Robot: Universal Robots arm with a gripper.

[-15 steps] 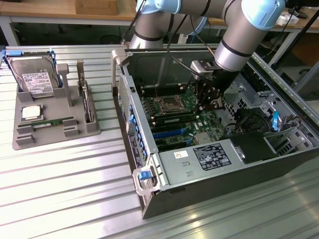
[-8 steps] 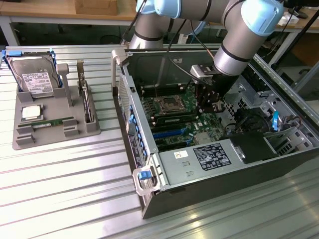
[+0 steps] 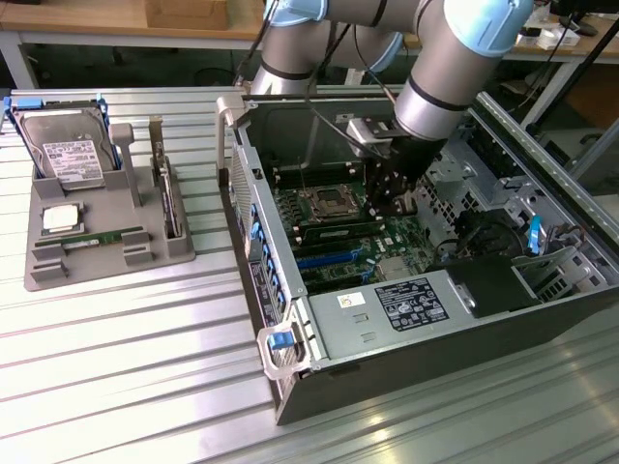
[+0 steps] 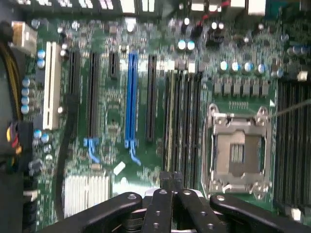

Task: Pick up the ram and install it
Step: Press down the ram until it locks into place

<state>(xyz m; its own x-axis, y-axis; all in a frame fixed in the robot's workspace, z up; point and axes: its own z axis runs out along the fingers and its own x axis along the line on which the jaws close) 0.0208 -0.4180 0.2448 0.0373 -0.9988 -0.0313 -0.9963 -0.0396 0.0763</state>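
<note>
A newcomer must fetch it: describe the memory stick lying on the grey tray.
Find the grey tray at the exterior view's left. Near its front edge lies the memory stick: long, thin, green, unlike the square silver chip behind it.

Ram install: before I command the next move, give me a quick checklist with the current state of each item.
1. Gripper shut: ok, the fingers meet.
2. Gripper inside the computer case, over the motherboard: ok.
3. Gripper lined up with the memory slots beside the processor socket: ok, its tip sits at the end of the slots.
4. Ram in a slot: ok, a green stick lies along the slots under the gripper.
5. Ram fully seated and latched: cannot tell.
6. Second green stick out of the way: ok, it lies flat in the grey tray outside the case.
</note>
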